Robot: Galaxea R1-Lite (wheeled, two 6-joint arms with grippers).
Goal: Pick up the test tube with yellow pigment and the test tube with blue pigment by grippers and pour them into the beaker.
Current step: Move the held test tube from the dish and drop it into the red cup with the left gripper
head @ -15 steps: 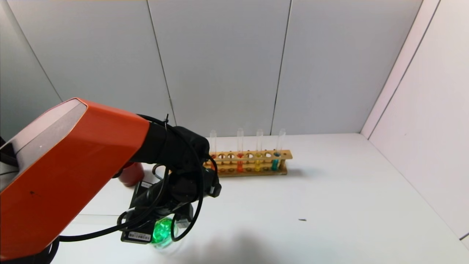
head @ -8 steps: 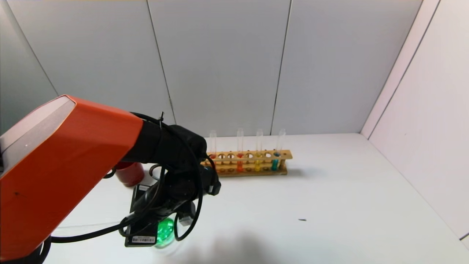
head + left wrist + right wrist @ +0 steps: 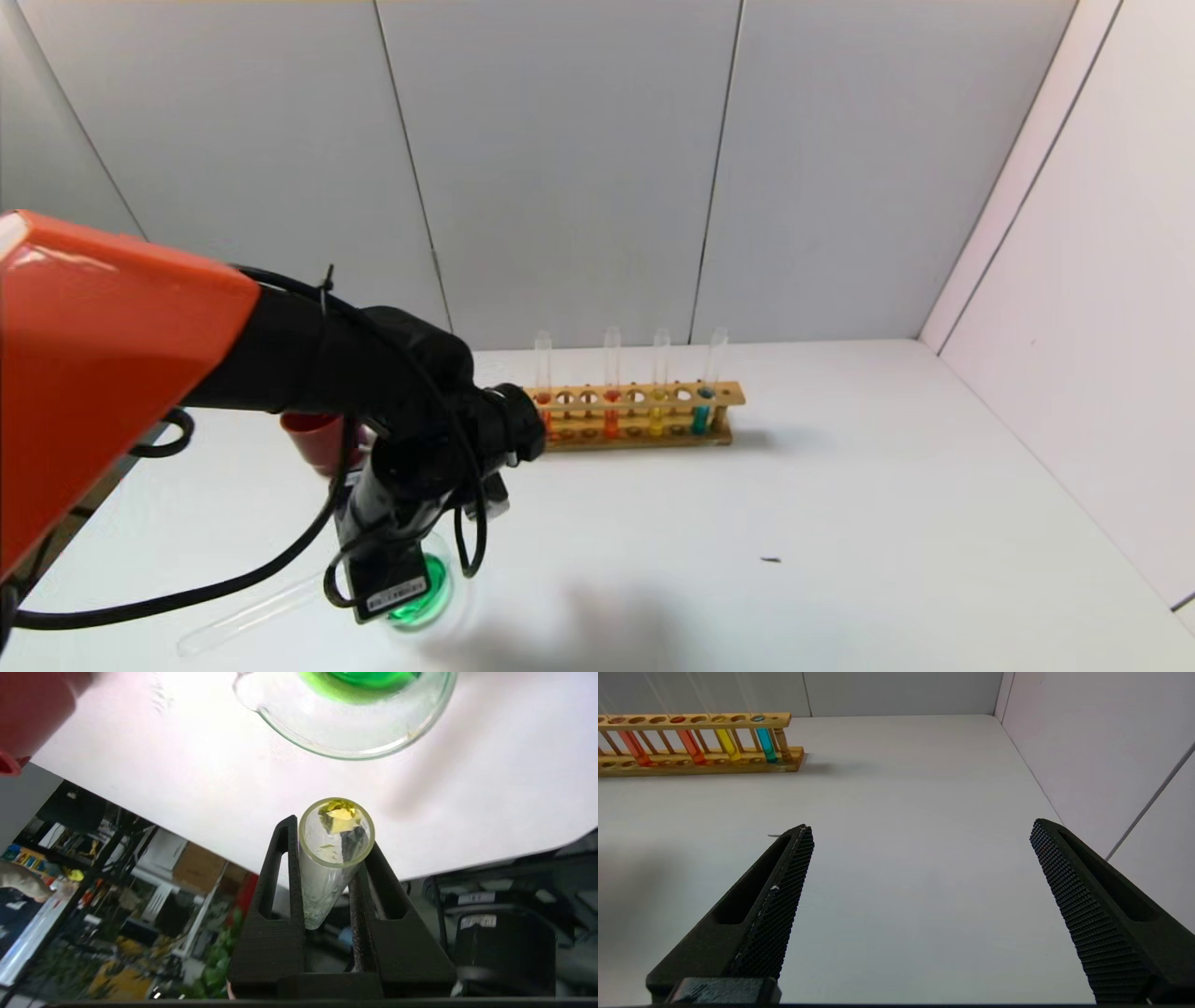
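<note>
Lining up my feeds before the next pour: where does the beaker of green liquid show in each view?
Head view: beaker low, left of centre, partly behind the left arm.
Left wrist view: beaker just beyond the left gripper and the mouth of its clear test tube, cut by the picture edge.
Right wrist view: not in it.
Shared landmark: the red cup links head and left wrist views.

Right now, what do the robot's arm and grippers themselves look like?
The left arm has an orange shell, then a black wrist looped with black cables and a barcode label. The left gripper and right gripper have black wedge fingers with slots; the right's pads are finely dimpled.
</note>
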